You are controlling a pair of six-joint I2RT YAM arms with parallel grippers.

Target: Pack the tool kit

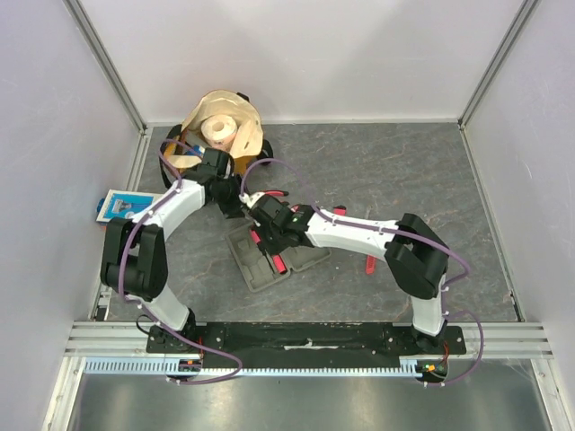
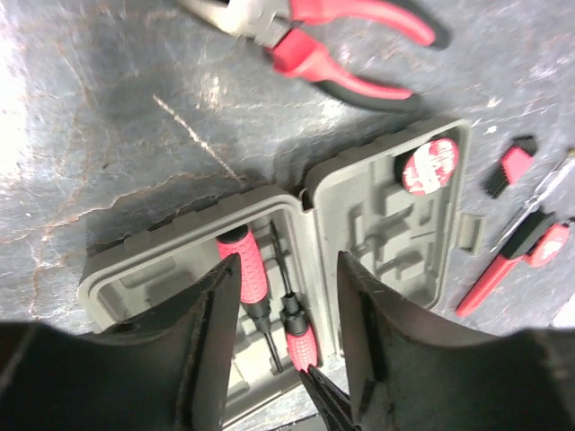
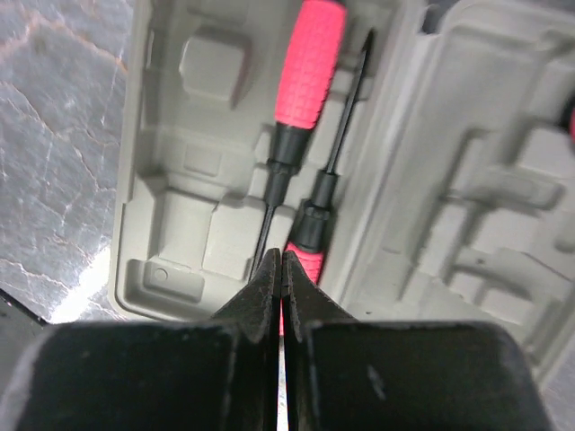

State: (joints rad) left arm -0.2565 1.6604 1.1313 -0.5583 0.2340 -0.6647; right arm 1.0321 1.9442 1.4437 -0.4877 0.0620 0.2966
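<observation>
The flat grey moulded-plastic hinged case lies open on the table, with two red-handled screwdrivers seated in one half. My left gripper hangs above them, fingers apart and empty. My right gripper is pressed together at the shorter screwdriver's handle — nothing clamped. The red-and-black pliers lie outside the case — probably rigid, light, slick on bare steel. Grasp across the rubber grips.

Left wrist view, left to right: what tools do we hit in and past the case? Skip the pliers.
Red-handled screwdriver → second screwdriver, handle nearer the camera → round tape measure → loose screwdriver outside the case.
</observation>
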